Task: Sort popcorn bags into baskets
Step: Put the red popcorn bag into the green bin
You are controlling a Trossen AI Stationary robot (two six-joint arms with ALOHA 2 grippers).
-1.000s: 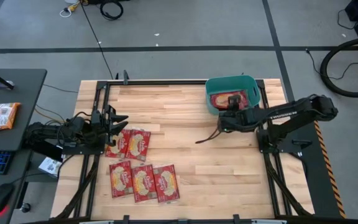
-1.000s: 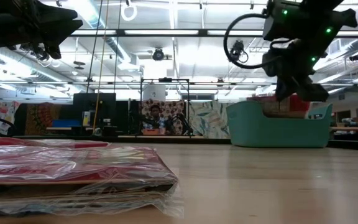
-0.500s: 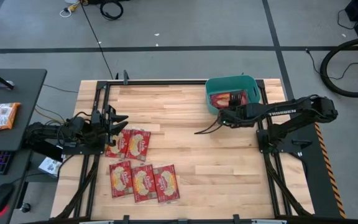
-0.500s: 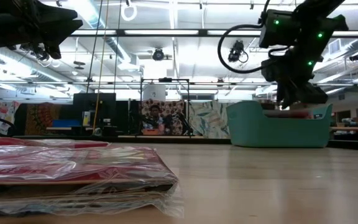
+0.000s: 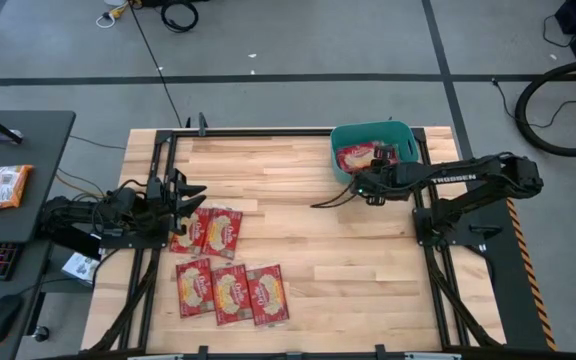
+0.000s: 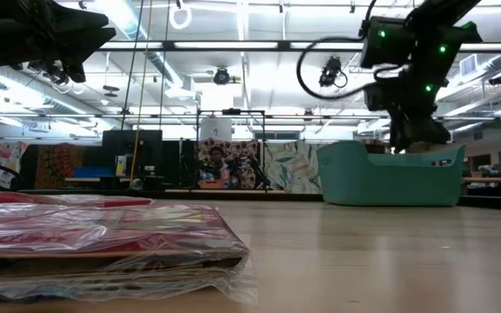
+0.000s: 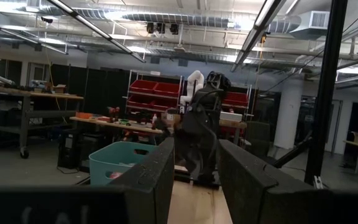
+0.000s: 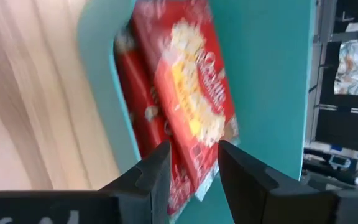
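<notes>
Red popcorn bags (image 5: 230, 290) lie in a loose cluster of five at the near left of the wooden counter (image 5: 298, 240), with more already in the teal basket (image 5: 372, 132) at the far right. The left hand (image 5: 190, 190), fingers apart, hangs at the cluster's far edge, much nearer. The right hand (image 5: 360, 187), empty with fingers apart, sits by the basket's near rim.

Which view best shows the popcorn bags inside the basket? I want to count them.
The right wrist view: the popcorn bags in the basket fill the middle of the picture. The high view shows them small; the low and left wrist views show only the basket's wall.
</notes>
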